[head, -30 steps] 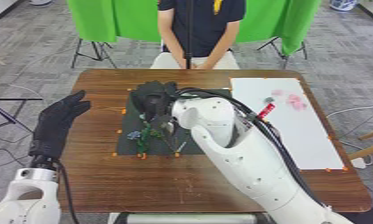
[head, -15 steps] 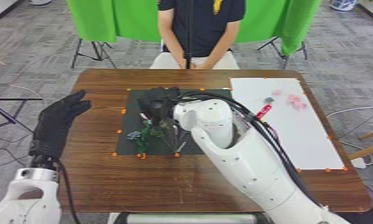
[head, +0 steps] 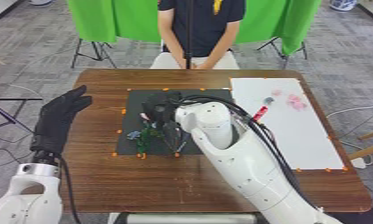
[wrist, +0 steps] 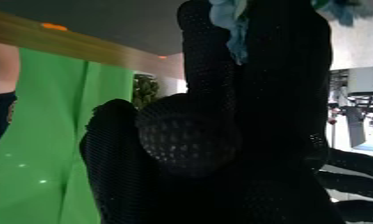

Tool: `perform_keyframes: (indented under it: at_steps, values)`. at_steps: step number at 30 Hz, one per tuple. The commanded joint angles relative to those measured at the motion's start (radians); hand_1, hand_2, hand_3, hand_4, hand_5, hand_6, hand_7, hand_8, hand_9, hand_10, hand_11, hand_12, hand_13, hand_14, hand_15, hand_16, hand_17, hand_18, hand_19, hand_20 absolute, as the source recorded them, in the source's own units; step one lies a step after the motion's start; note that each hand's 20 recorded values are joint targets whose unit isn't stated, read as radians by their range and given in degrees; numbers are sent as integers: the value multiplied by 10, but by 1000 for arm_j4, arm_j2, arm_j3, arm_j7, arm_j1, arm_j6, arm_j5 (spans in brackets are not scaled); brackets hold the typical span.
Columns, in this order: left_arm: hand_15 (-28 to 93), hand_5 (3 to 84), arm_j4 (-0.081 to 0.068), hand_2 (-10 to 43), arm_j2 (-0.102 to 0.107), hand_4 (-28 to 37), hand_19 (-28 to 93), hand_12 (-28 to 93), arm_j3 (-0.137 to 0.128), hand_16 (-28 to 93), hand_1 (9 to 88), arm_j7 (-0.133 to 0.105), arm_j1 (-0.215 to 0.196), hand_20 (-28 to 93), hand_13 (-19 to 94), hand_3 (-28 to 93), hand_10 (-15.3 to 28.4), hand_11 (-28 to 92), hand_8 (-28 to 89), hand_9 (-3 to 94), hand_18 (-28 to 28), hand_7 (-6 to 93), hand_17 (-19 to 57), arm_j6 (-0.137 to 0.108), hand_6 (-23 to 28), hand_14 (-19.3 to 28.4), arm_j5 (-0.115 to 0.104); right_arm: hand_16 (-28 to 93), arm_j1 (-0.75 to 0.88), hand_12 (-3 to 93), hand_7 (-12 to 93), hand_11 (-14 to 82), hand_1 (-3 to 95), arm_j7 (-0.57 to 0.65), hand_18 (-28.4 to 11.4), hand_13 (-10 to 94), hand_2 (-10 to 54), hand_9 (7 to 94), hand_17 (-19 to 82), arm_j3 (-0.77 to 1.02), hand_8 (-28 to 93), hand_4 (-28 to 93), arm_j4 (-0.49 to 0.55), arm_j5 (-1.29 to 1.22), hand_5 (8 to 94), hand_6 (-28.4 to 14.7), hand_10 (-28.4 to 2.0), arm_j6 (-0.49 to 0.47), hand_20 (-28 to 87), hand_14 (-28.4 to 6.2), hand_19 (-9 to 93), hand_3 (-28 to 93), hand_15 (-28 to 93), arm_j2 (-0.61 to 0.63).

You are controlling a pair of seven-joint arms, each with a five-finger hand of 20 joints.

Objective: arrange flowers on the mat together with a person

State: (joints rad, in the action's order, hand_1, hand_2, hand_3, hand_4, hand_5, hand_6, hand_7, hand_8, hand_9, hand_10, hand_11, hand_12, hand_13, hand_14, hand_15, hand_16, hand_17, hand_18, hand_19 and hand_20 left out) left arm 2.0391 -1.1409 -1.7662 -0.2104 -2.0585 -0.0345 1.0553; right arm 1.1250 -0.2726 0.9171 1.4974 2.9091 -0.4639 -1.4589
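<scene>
- The right hand [head: 158, 106], in black fabric, is over the upper left part of the dark rectangular mat [head: 205, 94]; whether it is open or closed on anything, I cannot tell.
- In the right wrist view, pale blue fabric petals [wrist: 229, 27] overlap the black glove; whether they are gripped or only close by, I cannot tell. More blue petals [wrist: 342, 11] show near the glove.
- Just beside the right hand in the head view, a small pink flower [head: 145, 116] is over the mat.
- Nearer the robot, a small blue flower [head: 134, 135] is at the mat's left part, next to a bunch of green stems and leaves [head: 143, 145].
- Small orange markers [head: 124, 111] dot the mat's edges.
- To the right of the mat is a large white rectangular sheet [head: 309, 142], with pink blossoms [head: 295, 102] and a small grey-blue blossom [head: 277, 93] at its far part.
- The left hand [head: 56, 120], also black-gloved, is open with straight fingers, by the left edge of the brown wooden worktop [head: 120, 185], well apart from the flowers.
- Beyond the worktop hangs a bright green cloth [head: 94, 22].
</scene>
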Motion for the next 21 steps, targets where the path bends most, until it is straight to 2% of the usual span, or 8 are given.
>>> perform_keyframes:
  at_steps: [1,11,16,17,18,19,21]
  values:
    - [135,464,-7,37,-5,-248,53,162,-1,55,231,2,-7,148,318,627,138,195,-54,441,123,98,18,12,45,171,-3,206,9,259,227,35,877,-8,-93,937,-95,889,718,2,-13,430,-7,20,745,36,-95,-5,522,3,932,-283,624,-2]
    - [135,464,-5,34,-5,-245,53,163,-3,55,229,0,-11,148,318,631,138,194,-54,441,124,98,18,13,45,171,-3,216,5,211,225,84,823,-14,-94,937,-95,857,714,3,-36,495,8,15,690,46,-104,-29,525,4,932,-283,613,7]
    - [136,464,-4,33,-8,-244,54,163,-3,55,230,-2,-13,148,319,629,138,195,-53,442,124,97,18,11,45,171,-1,223,2,170,215,109,790,-10,-93,937,-95,839,710,-3,-106,563,25,5,668,53,-108,-46,519,4,932,-277,600,16]
    - [136,464,-3,31,-8,-244,54,163,-4,55,231,-3,-14,148,320,630,138,195,-53,442,124,97,18,10,45,171,-1,222,-1,156,234,120,641,-13,-98,937,-95,834,712,-4,-131,257,27,7,656,55,-110,-53,517,5,932,155,588,16]
    - [136,464,-6,31,-9,-244,54,163,-4,55,230,1,-9,148,320,631,138,195,-53,442,124,97,18,14,45,171,0,224,-3,150,221,120,512,-4,-94,937,-95,830,708,-6,-143,-109,29,-3,656,55,-110,-53,514,4,932,568,595,21]
    - [136,464,-3,31,-9,-244,54,163,-6,55,230,-1,-14,148,320,631,138,195,-53,442,124,97,18,9,45,171,-1,224,-4,147,218,120,480,-10,-93,937,-95,828,707,-3,-146,-196,27,-1,654,55,-110,-49,513,4,932,668,595,17]
    - [136,464,-4,31,-9,-243,54,163,-5,55,230,0,-12,148,320,630,138,195,-53,442,125,97,18,10,45,171,-1,226,-8,140,218,123,464,0,-93,937,-95,823,705,1,-148,-222,32,-14,648,55,-111,-54,512,4,932,703,590,19]
